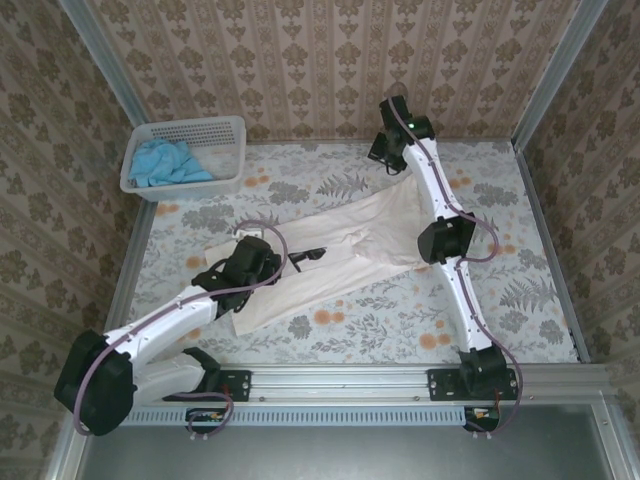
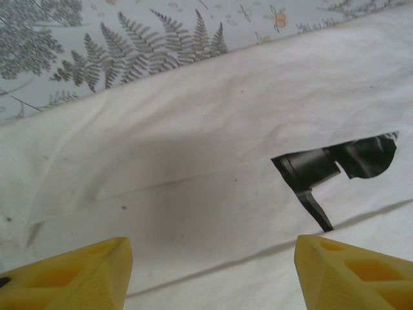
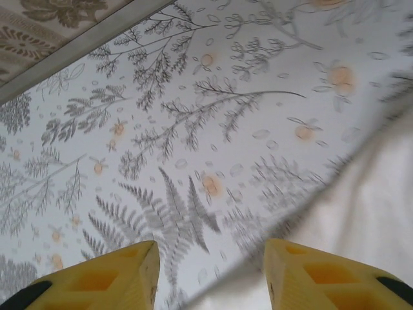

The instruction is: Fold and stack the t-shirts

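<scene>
**Cream shirt lies strung between the two grippers, one at each end**

The cream shirt (image 1: 360,240) lies flat on the table (image 1: 520,290). Its long axis runs on a diagonal from the left gripper (image 1: 255,262) up to the right gripper (image 1: 388,150), so each arm has one end of the cloth within reach.

In the left wrist view, the left gripper (image 2: 210,278) hangs low over the cloth with its fingers (image 2: 71,274) spread wide and nothing between them. The shirt (image 2: 193,148) lies directly beneath and ahead of it, and a fold edge crosses just ahead of the fingertips. This arm is the one already over the garment.

In its own view, the right gripper (image 3: 210,278) is also spread and empty. Patterned table (image 3: 193,129) lies below and ahead of it. The shirt (image 3: 374,213) lies to one side of its fingers (image 3: 335,278), with the cloth's edge passing just beside them. It looks to need a short sideways shift before it can pinch the cloth.

The blue shirt (image 1: 165,162) sits crumpled in the basket (image 1: 190,124), well beyond the left gripper and far across the table from the right one. The left arm is the nearer one for it later.
</scene>
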Controlling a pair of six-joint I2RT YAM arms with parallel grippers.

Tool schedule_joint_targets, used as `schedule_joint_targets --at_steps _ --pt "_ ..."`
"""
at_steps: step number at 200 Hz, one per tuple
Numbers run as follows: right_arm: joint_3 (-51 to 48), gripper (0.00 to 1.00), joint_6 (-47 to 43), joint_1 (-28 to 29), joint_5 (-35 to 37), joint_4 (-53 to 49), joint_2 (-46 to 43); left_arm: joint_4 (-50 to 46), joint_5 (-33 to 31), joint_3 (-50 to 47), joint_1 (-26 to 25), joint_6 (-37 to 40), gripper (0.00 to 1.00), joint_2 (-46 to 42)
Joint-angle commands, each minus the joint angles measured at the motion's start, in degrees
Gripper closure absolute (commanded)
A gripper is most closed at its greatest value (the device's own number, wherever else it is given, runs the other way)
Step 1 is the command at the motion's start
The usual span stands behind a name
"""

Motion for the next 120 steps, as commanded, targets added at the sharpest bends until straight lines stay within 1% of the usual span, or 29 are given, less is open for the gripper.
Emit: schedule_joint_targets --at_steps 1,11,28,47,65,75,87,106,120 --pt "5.8 0.51 -3.8 0.6 4.4 -16.0 -3.1 0.9 3.0 1.2 -0.3 0.5 0.32 1.3" --pt "5.8 0.48 -5.8 1.2 5.9 -18.9 -2.9 1.0 4.1 1.2 -0.2 0.7 0.32 1.5" --pt "5.8 0.41 -9.3 2.7 8.5 -21.1 -3.1 1.4 5.4 1.2 -0.3 0.6 0.32 1.6" --pt "5.8 0.39 -12.1 2.8 6.8 -21.5 -4.2 1.2 5.6 1.1 -0.4 0.9 0.32 1.4" --pt "5.8 0.36 -14.9 2.3 6.8 -22.0 -6.2 1.2 5.5 1.1 -0.4 0.9 0.32 1.1" --pt "4.9 0.36 -15.4 1.3 4.7 -22.4 -7.8 1.2 5.6 1.0 -0.4 1.1 0.32 0.9" --pt "0.0 0.36 -16.4 -0.8 -0.3 -21.1 -11.2 1.4 5.7 1.0 -0.4 1.1 0.32 0.8" --pt "-7.3 0.36 -17.9 -3.6 -1.4 -19.5 -17.1 1.7 6.2 1.0 -0.5 1.1 0.32 1.2" --pt "-14.8 0.36 -18.9 -6.6 -6.9 -17.7 -22.9 1.7 6.3 1.0 -0.5 1.2 0.32 1.3"
